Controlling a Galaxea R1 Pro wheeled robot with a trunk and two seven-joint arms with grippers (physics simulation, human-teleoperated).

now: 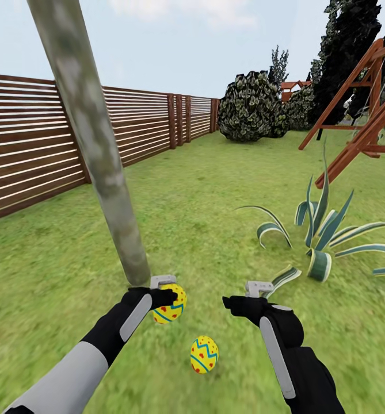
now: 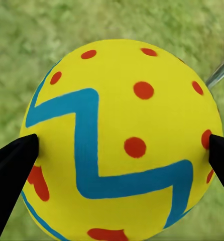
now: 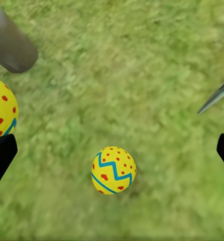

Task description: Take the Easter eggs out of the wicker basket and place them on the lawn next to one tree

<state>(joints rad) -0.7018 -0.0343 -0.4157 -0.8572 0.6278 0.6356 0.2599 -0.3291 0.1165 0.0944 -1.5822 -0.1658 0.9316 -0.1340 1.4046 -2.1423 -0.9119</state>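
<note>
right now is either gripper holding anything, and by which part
The left gripper holds an Easter egg across its sides; the right gripper is open and empty.

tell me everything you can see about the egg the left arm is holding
The held egg is yellow with a blue zigzag band, a thinner blue line near one end, and scattered red dots; its surface looks smooth and matte. The left pincer is shut on it, one black fingertip pressed against each side. From the head view it hangs just above the lawn, close beside the base of the trunk. A second egg lies loose on the grass nearby, not touching it.
</note>
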